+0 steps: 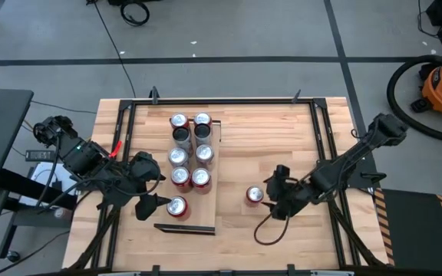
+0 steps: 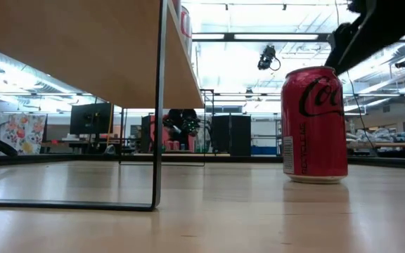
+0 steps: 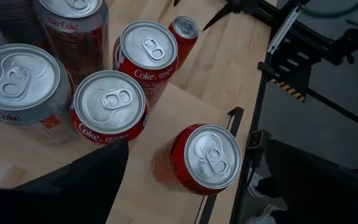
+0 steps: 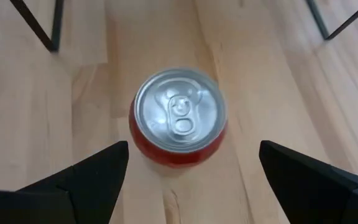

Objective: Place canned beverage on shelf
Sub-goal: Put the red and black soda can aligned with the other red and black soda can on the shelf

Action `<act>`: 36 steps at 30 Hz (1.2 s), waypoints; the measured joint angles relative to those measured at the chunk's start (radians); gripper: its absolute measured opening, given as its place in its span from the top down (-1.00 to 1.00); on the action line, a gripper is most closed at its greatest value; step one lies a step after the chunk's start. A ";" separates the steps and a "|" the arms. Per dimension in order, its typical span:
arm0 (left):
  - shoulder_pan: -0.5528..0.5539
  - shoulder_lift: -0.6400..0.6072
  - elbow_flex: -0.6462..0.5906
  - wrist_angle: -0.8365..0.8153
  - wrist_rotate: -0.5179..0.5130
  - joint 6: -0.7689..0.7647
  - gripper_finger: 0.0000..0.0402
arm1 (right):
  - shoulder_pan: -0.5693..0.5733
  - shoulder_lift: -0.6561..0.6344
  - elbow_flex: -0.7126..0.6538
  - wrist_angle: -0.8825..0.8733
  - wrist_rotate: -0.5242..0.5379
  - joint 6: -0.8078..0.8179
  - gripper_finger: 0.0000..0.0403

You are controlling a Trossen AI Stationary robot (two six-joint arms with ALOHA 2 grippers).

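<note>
We are at the pick-up step. Our right gripper (image 4: 188, 171) hangs spread wide over a red can (image 1: 255, 195) standing on the table at about four o'clock from the shelf (image 1: 206, 218). Next we must lower, straddle the can and close. Our left gripper (image 1: 146, 201), also spread, waits beside the shelf's nearest can (image 1: 177, 205).

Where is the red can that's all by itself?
In the high view, the lone red can stands on the tabletop, right of the shelf, beside the right end effector.
</note>
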 joint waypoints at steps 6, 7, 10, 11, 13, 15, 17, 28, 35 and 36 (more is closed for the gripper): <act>0.000 0.000 0.000 0.000 0.000 -0.004 -0.94 | 0.000 0.080 0.000 -0.006 0.026 -0.023 -0.85; 0.000 0.000 0.000 0.000 0.000 -0.005 -0.94 | 0.000 0.083 0.000 -0.006 0.036 -0.036 -0.85; 0.000 0.000 0.000 0.000 0.000 -0.006 -0.94 | -0.007 0.084 -0.011 -0.007 0.075 -0.068 -0.83; 0.000 0.000 0.000 0.000 0.000 -0.005 -0.94 | -0.013 0.078 -0.021 -0.008 0.086 -0.075 -0.82; 0.000 0.000 0.000 0.000 0.000 -0.005 -0.94 | -0.028 0.065 -0.043 -0.010 0.104 -0.106 -0.77; 0.000 0.000 0.000 0.000 0.000 -0.005 -0.94 | -0.047 0.052 -0.069 -0.020 0.110 -0.145 -0.72; 0.000 0.000 0.000 0.000 0.000 -0.005 -0.94 | -0.067 0.044 -0.087 -0.046 0.129 -0.164 -0.68; 0.000 0.000 0.000 0.008 0.044 -0.030 -0.94 | -0.129 -0.088 -0.114 0.017 -0.150 -0.052 -0.50; 0.000 0.000 0.000 0.008 0.044 -0.043 -0.94 | -0.131 -0.102 -0.238 0.281 -0.283 0.110 -0.69; 0.000 0.000 0.000 0.008 0.044 -0.052 -0.94 | -0.130 -0.102 -0.246 0.298 -0.284 0.132 -0.74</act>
